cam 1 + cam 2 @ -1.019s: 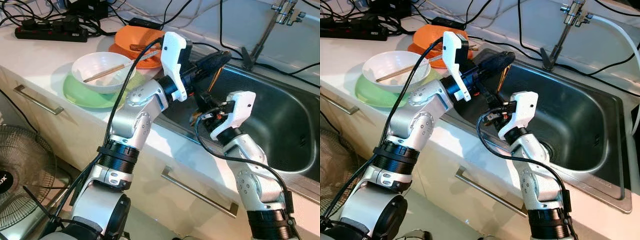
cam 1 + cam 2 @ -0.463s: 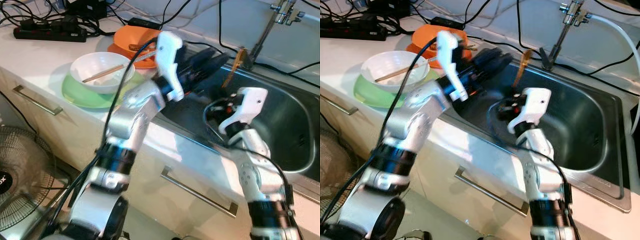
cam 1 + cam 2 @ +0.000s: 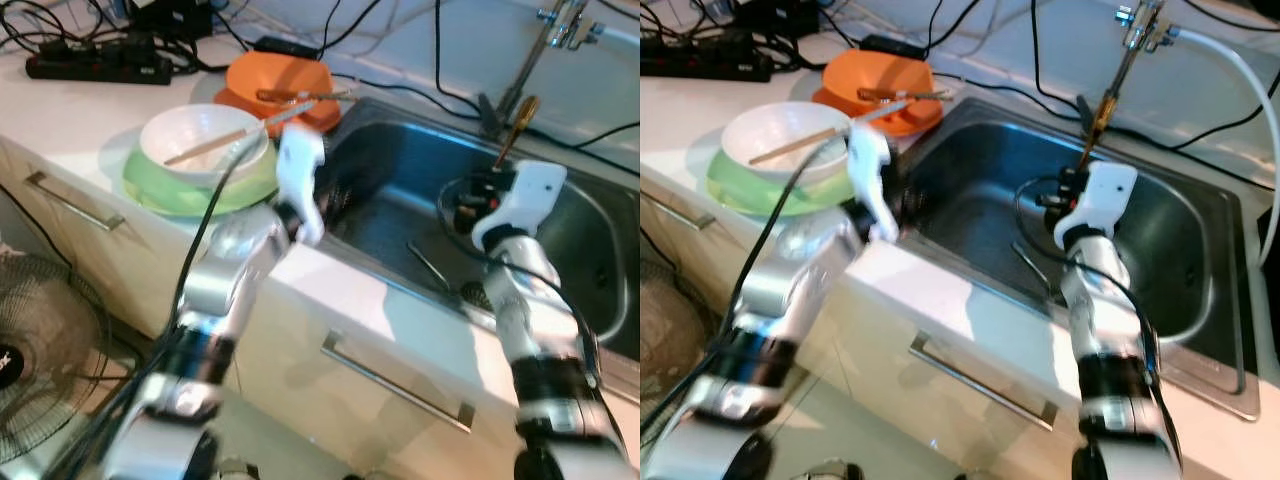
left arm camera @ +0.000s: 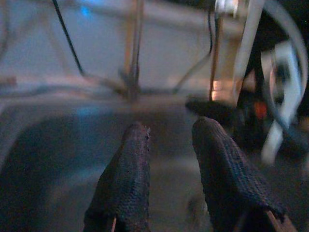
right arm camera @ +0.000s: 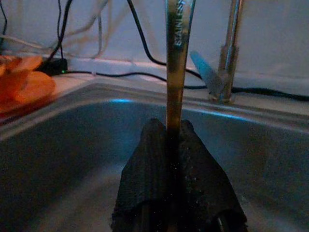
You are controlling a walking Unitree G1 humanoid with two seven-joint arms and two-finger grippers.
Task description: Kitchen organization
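Note:
My right gripper [image 5: 167, 126] is shut on the handle of a golden metal utensil [image 3: 513, 122] stamped "STAINLESS" [image 5: 177, 38]. It holds the utensil upright over the steel sink [image 3: 395, 150], close to the tap. My left gripper [image 4: 169, 130] is open with nothing between its fingers. It sits low at the sink's near left corner [image 3: 335, 195] and points across the basin. A second thin utensil [image 3: 428, 266] lies on the sink floor.
On the counter to the left, a white bowl with chopsticks [image 3: 203, 146] rests on a green plate [image 3: 160, 190]. Behind it is an orange dish [image 3: 280, 80] with cutlery. A tap [image 3: 530, 60], cables and a power strip [image 3: 100, 65] line the back. A fan [image 3: 40, 370] stands on the floor.
My left arm has drawn back from over the sink to its near left corner. My right gripper has carried the utensil right and back, toward the tap.

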